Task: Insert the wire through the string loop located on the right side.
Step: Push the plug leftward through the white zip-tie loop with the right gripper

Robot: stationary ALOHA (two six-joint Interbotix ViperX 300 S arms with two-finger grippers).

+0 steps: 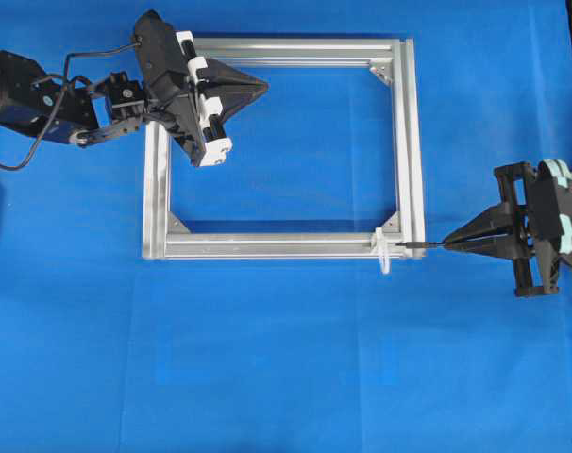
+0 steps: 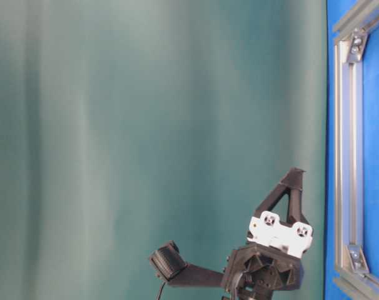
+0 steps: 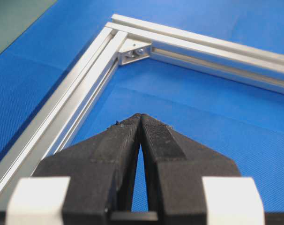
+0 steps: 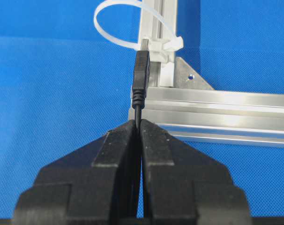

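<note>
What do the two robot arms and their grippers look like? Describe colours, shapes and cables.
Both arms are black. The left gripper has tapering black fingers, white blocks behind them and a thin black cable looping off the arm. The right gripper has similar pointed black fingers, with pale mint-green parts behind.

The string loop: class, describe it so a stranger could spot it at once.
Find the silver aluminium frame on the blue cloth. At its lower right corner in the overhead view, the string loop arcs outward, thin, white and curved, unlike the flat metal corner bracket beside it.

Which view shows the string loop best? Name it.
The right wrist view: the string loop arcs large and clear beyond the wire. Overhead shows it only as a tiny white speck; the other two views miss it.
</note>
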